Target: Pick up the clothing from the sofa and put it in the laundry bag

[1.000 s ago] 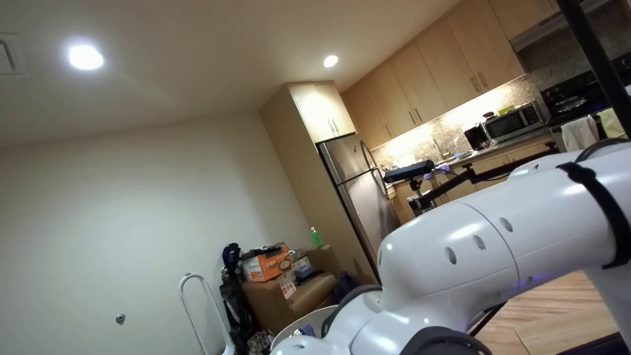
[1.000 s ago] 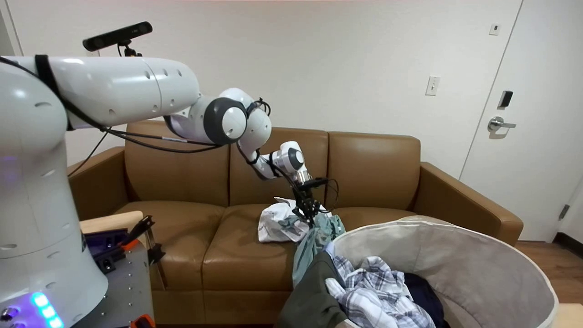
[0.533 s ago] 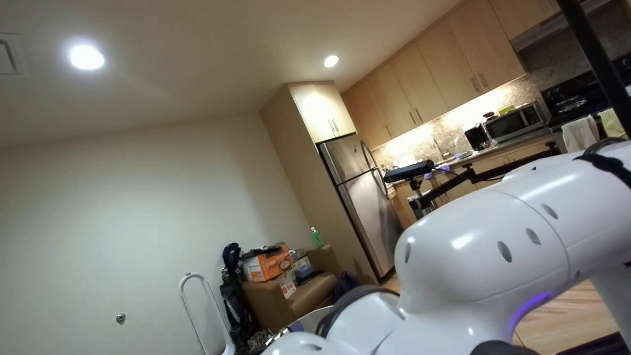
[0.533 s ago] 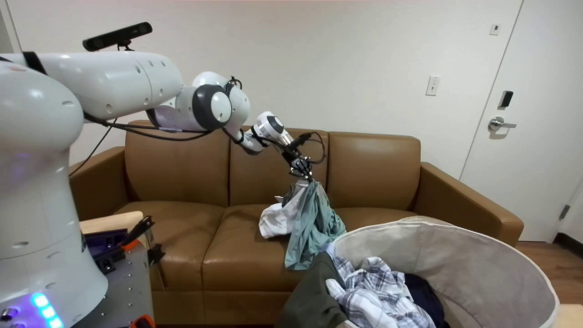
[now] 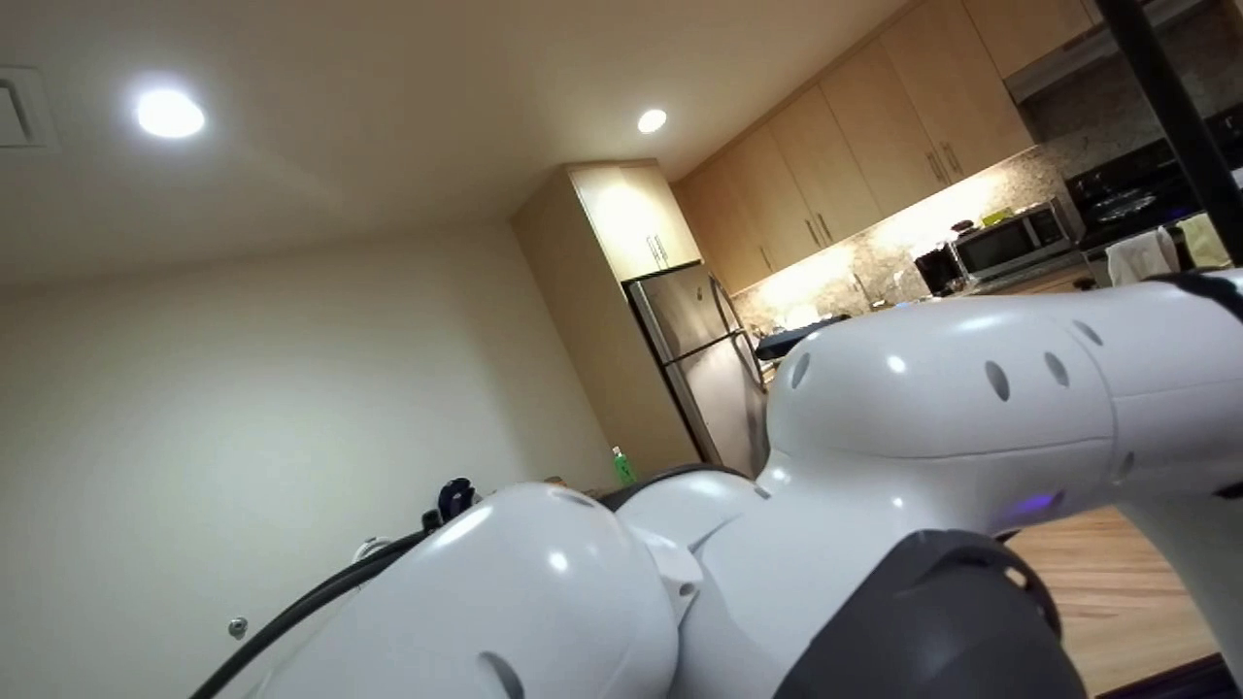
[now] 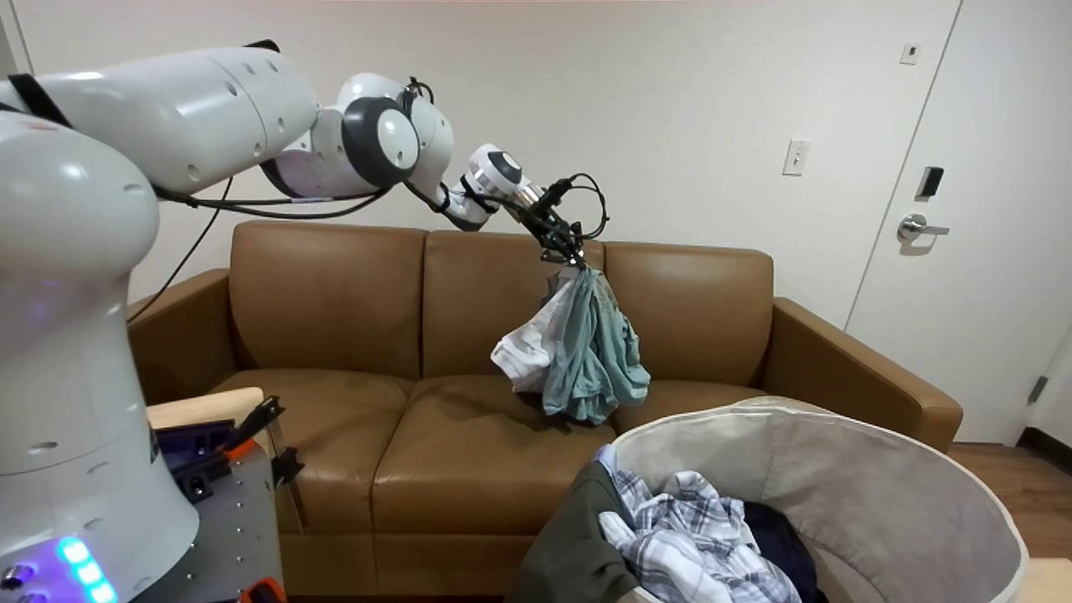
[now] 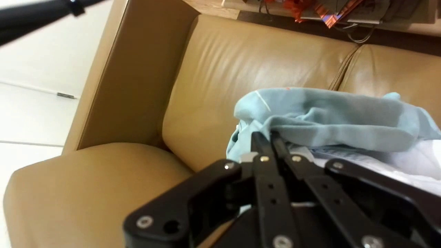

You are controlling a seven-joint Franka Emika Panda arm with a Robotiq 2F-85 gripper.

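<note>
Teal-and-white clothing [image 6: 596,360] hangs over the sofa [image 6: 469,477], clenched in the gripper [image 7: 269,140]; the bag [image 6: 888,494] stands in front of the sofa.

matt cloth clothing [image 6: 596,356], smooth leather-look sofa [image 6: 469,456], matt fabric laundry bag [image 6: 879,490], glossy plastic-looking arm [image 6: 201,113]
</note>
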